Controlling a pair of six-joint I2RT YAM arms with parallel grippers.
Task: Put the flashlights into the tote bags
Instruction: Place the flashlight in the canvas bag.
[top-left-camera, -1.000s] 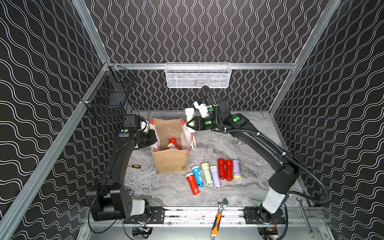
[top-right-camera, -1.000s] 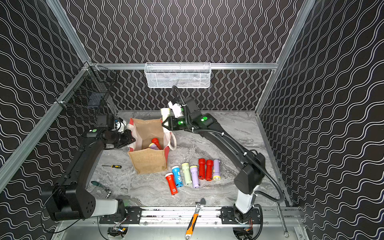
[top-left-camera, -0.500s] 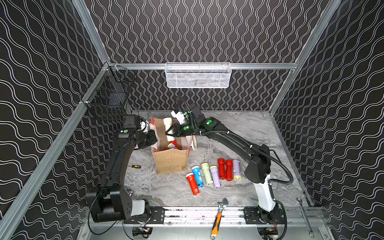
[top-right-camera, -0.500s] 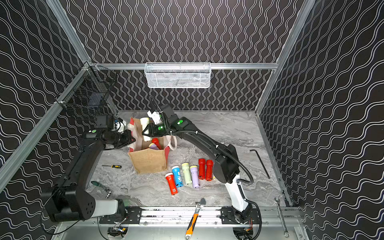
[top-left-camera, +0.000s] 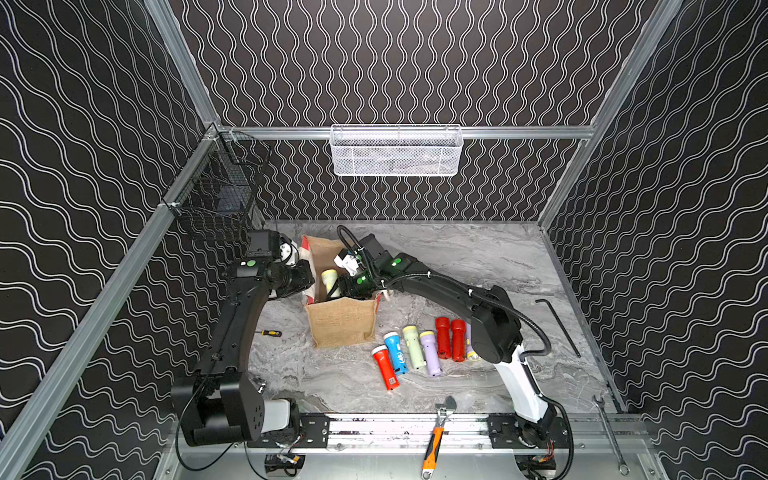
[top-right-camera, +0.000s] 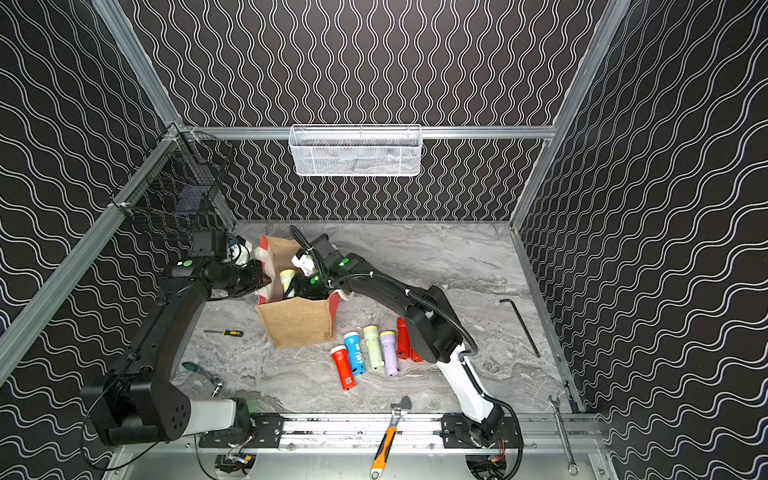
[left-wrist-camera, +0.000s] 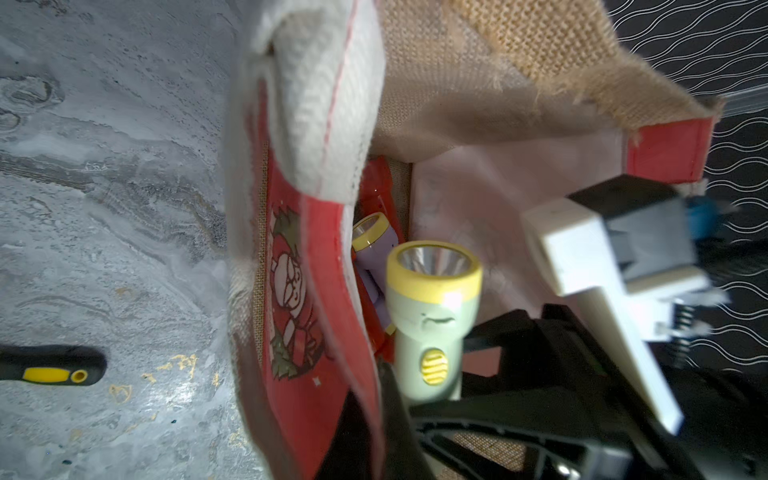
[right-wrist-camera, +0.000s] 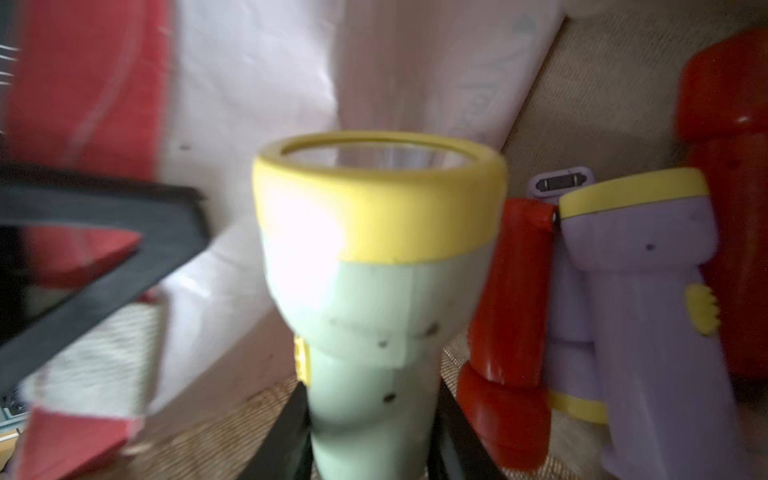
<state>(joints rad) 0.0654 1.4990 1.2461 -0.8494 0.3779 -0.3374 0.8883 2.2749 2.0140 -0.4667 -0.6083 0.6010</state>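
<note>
Inside the open mouth of the burlap tote bag (top-left-camera: 343, 328), the right gripper (right-wrist-camera: 365, 440) has its jaws clamped on the handle of a pale green flashlight (right-wrist-camera: 374, 270). The flashlight's yellow-rimmed head points away from the gripper, toward the bag's pale lining. Whether it touches the bag's floor cannot be told.

At the bag's left wall, the left gripper (top-left-camera: 306, 284) has its jaws together on the red-and-white side panel, just beside a white handle (left-wrist-camera: 328, 104).

On the bag's floor, a lilac flashlight (right-wrist-camera: 648, 299) and a red flashlight (right-wrist-camera: 515, 291) lie touching each other, just beside the held one.

Outside, a row of flashlights (top-left-camera: 414, 347) lies on the marble tabletop (top-left-camera: 478, 257) in front of the bag and to its right: red, blue, pale green, lilac and two more red. Another is partly hidden behind the right arm.

A small yellow-and-black screwdriver (top-left-camera: 270, 333) lies left of the bag. An orange-handled wrench (top-left-camera: 433, 442) rests well in front of it, across the front rail.
</note>
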